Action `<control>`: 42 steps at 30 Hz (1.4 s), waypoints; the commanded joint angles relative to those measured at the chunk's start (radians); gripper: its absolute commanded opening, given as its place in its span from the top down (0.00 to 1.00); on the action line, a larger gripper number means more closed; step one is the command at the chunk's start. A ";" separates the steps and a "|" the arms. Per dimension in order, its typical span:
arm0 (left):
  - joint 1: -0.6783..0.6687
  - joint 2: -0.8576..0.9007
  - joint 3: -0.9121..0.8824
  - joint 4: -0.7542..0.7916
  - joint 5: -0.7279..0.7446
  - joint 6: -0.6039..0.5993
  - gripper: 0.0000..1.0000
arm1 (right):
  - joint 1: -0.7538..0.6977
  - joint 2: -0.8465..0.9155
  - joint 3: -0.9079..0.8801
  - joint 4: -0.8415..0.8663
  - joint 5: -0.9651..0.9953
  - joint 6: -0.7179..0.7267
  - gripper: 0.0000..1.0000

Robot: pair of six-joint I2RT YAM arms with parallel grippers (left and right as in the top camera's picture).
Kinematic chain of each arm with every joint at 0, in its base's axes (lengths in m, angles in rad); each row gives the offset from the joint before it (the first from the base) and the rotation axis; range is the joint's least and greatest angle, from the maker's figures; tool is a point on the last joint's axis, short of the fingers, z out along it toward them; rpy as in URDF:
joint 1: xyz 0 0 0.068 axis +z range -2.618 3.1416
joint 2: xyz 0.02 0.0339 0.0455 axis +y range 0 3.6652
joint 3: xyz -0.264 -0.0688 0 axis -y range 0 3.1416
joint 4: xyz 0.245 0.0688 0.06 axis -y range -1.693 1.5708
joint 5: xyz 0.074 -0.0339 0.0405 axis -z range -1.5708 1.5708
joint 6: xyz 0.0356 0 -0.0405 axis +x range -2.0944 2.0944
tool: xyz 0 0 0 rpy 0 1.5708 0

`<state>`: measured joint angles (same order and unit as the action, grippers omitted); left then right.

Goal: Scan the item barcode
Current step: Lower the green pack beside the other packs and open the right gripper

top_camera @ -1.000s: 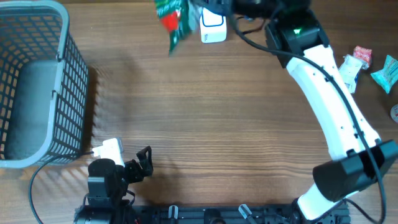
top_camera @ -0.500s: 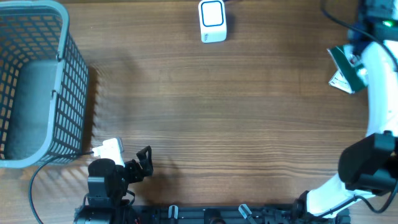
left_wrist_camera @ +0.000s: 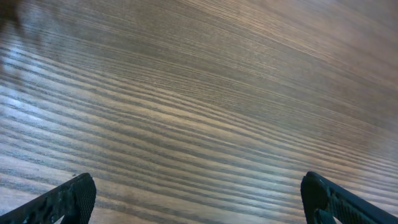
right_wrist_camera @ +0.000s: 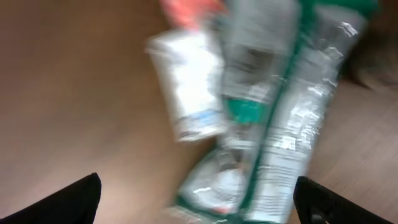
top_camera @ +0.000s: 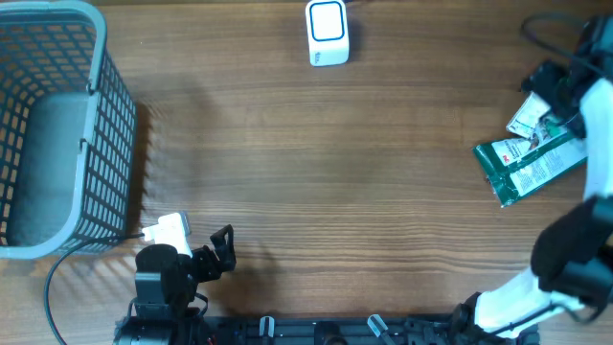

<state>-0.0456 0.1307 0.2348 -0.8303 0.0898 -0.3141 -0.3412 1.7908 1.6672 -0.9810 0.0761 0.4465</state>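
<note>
The item, a green and silver packet [top_camera: 530, 165], lies flat on the table at the far right. In the right wrist view the same packet [right_wrist_camera: 292, 124] is blurred and fills the frame's right half. My right gripper [top_camera: 563, 88] hovers just above and behind it. In its own view the right gripper [right_wrist_camera: 199, 202] is open, fingers wide apart, with nothing between them. The white scanner [top_camera: 328, 32] stands at the top centre, far from the packet. At the bottom left, my left gripper [top_camera: 222, 251] is open over bare wood, and its own view [left_wrist_camera: 199, 205] shows the same.
A grey mesh basket [top_camera: 105, 115] fills the left side. A small white packet [top_camera: 530, 115] lies against the green one, and the right wrist view shows a separate red packet beside that white one. The right arm [top_camera: 599, 182] runs along the right edge.
The right arm swung from the scanner at the top to the far right carrying the packet. Its jaws then opened and the packet now lies on the table. The left arm stayed still.
</note>
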 commanded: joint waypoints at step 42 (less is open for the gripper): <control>0.005 -0.006 -0.003 0.002 -0.010 -0.008 0.00 | 0.237 -1.190 -0.309 0.240 -0.288 -0.198 0.00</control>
<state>-0.0456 0.1307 0.2348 -0.8307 0.0898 -0.3141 -0.1127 0.7033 1.4815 -0.7856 -0.2382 0.3244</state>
